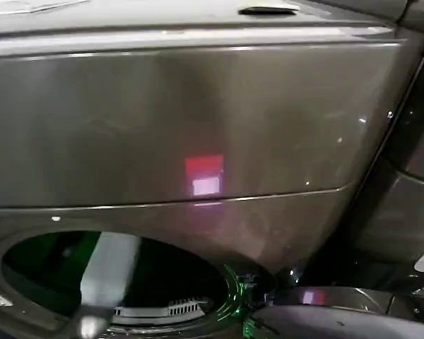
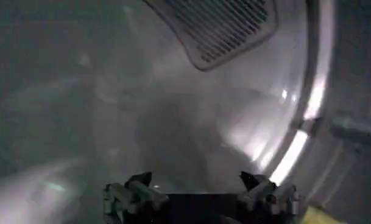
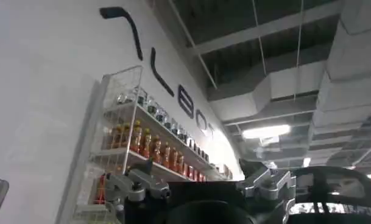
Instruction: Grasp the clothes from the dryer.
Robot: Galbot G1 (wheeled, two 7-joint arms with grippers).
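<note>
Left gripper (image 2: pixel 200 185) released, inside dryer (image 1: pixel 198 120) drum | clothes: yellow-green scrap (image 2: pixel 322 214) at view's edge | right gripper (image 3: pixel 200 182) released, idle, raised | risk: garment off-centre, gripper might clench on air.

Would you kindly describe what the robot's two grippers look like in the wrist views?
The left gripper has two dark grey metal fingers with pointed black tips, mounted on a black base, seen inside the dryer drum. The right gripper looks the same: grey blocky fingers with round fasteners and dark tips on a black body.
</note>
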